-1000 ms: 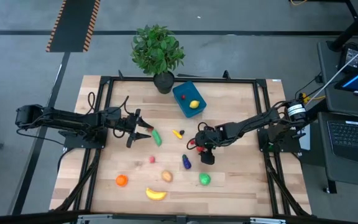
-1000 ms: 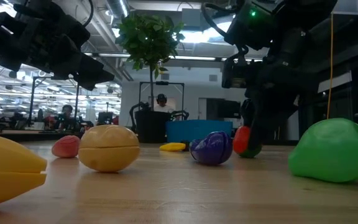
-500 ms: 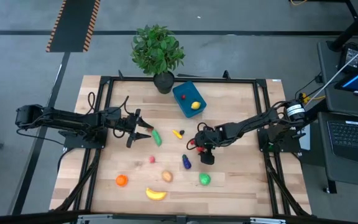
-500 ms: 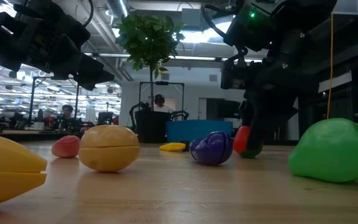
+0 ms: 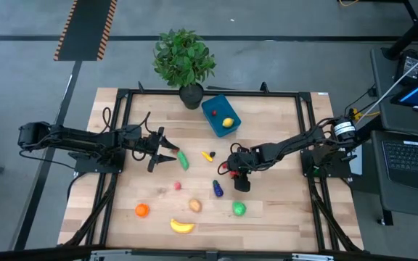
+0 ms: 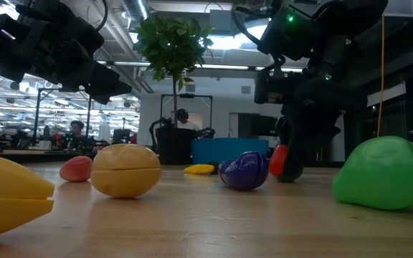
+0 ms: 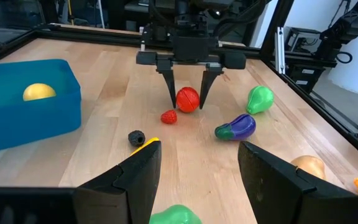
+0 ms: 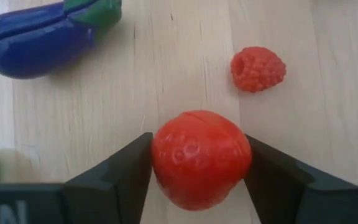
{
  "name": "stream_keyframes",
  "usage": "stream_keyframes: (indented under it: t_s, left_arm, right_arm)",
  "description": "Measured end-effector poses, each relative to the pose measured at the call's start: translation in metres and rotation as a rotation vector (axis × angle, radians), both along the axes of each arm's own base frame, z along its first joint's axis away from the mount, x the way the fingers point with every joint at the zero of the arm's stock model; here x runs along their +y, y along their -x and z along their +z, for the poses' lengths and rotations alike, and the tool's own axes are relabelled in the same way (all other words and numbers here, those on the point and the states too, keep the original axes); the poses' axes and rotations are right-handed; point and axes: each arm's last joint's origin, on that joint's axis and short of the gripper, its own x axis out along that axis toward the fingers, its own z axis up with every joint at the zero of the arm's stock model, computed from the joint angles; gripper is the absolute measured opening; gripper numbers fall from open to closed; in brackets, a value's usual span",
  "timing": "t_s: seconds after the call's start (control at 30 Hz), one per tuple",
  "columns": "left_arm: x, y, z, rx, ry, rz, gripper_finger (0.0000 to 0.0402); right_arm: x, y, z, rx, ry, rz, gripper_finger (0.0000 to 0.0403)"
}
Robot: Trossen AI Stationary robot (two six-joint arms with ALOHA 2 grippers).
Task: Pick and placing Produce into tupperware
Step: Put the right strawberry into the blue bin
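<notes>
My right gripper [image 8: 197, 168] stands near the table's middle [image 5: 226, 168], shut on a red strawberry [image 8: 199, 158]. A small raspberry [image 8: 258, 68] and the purple eggplant [image 8: 42, 37] lie just beyond it. The blue tupperware [image 5: 220, 116] sits at the far middle, lidless, with a lemon [image 5: 227, 122] inside. My left gripper [image 5: 171, 154] hovers open left of centre, beside the green cucumber [image 5: 183, 160], holding nothing. An orange [image 5: 142, 210], banana [image 5: 182, 226], potato [image 5: 194, 206] and green apple [image 5: 239, 209] lie toward the near edge. My right gripper pinches the strawberry's two opposite sides [image 8: 160, 155] between its two fingers [image 7: 173, 93]. The fingers come steeply from above, slanting in from the table's right. The strawberry sits between the fingertips, its underside at the tabletop [image 6: 279, 168].
A potted plant [image 5: 185, 61] stands at the far edge beside the tupperware. A dark berry [image 7: 137, 137] and a small yellow piece [image 5: 208, 155] lie between the two grippers. A black frame [image 5: 307, 130] rims the table. Bare wood lies at the far left and far right.
My right gripper's fingers have closed in onto the strawberry without the hand shifting; the strawberry stays where it was.
</notes>
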Motion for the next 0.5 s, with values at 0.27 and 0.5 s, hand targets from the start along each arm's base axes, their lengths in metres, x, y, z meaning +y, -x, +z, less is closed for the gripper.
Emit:
stream_keyframes:
  t_s: [0.27, 0.5]
  left_arm:
    - [0.0, 0.0, 0.0, 0.0, 0.0, 0.0, 0.0206]
    - [-0.0001, 0.0, 0.0, 0.0, 0.0, 0.0, 0.0206]
  right_arm:
    - [0.0001, -0.0004, 0.0009, -0.004, -0.001, 0.0, 0.0196]
    - [0.0001, -0.0003, 0.0008, -0.003, -0.001, 0.0, 0.0193]
